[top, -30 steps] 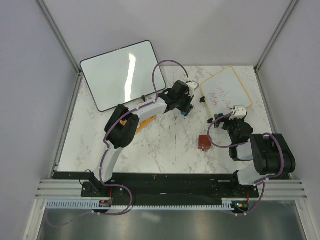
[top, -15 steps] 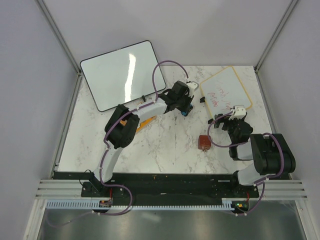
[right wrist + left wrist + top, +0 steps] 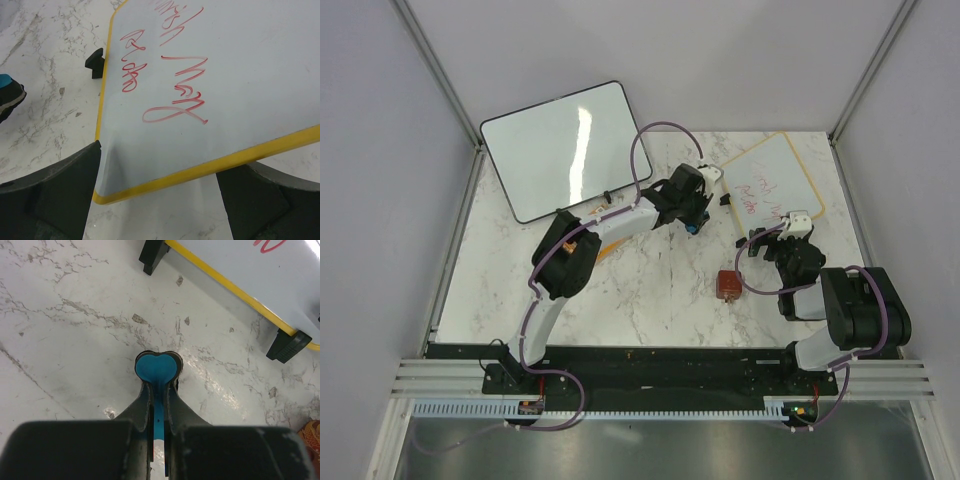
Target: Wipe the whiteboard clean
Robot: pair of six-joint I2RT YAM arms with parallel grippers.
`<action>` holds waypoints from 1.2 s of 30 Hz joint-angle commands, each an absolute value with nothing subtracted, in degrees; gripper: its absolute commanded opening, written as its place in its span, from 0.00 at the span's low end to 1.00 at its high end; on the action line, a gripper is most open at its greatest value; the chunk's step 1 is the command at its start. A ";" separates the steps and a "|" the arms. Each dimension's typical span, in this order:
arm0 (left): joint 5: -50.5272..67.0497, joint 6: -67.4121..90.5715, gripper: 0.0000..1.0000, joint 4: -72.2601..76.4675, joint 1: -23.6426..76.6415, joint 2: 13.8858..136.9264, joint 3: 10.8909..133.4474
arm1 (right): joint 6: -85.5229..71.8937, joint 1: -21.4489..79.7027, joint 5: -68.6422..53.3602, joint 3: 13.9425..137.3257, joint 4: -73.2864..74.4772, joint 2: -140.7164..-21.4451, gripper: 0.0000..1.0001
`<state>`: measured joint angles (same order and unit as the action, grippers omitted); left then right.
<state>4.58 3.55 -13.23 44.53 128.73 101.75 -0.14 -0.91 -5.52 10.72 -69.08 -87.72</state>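
Observation:
The whiteboard [image 3: 772, 180] lies at the back right of the table, pale yellow frame, red handwriting on its face [image 3: 215, 75]. Its edge and black clip feet [image 3: 289, 345] cross the top of the left wrist view. My left gripper [image 3: 692, 222] is shut on a thin blue eraser [image 3: 157, 367], whose rounded end rests on the marble just left of the board, apart from it. My right gripper [image 3: 798, 222] is at the board's near corner, open wide, with that corner [image 3: 160, 165] lying between its fingers.
A larger blank black-framed whiteboard [image 3: 560, 148] leans at the back left. A small red-brown object [image 3: 728, 285] sits on the marble near the right arm. An orange item [image 3: 610, 243] shows under the left arm. Grey walls close in the table.
The left gripper with the blue eraser has shifted slightly right, toward the whiteboard. The right arm has not moved.

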 commanded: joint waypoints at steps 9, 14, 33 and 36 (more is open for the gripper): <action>0.09 0.09 0.02 -16.17 44.65 128.41 106.00 | 0.70 -0.62 -5.98 12.30 -71.02 -87.28 0.98; 0.18 0.35 0.02 -16.17 44.56 128.41 105.91 | 1.40 -0.62 -7.73 12.13 -71.20 -86.93 0.98; -2.29 0.17 0.02 -16.35 43.95 129.20 107.23 | 1.23 -0.62 -7.12 2.73 -88.32 -86.22 0.98; -2.29 0.09 0.02 -16.44 44.03 129.02 107.05 | 0.97 -0.62 -6.50 1.06 -91.22 -86.22 0.98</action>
<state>-1.45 2.02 -16.67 44.31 128.81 105.36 0.86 -0.91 -6.61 3.22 -73.91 -87.02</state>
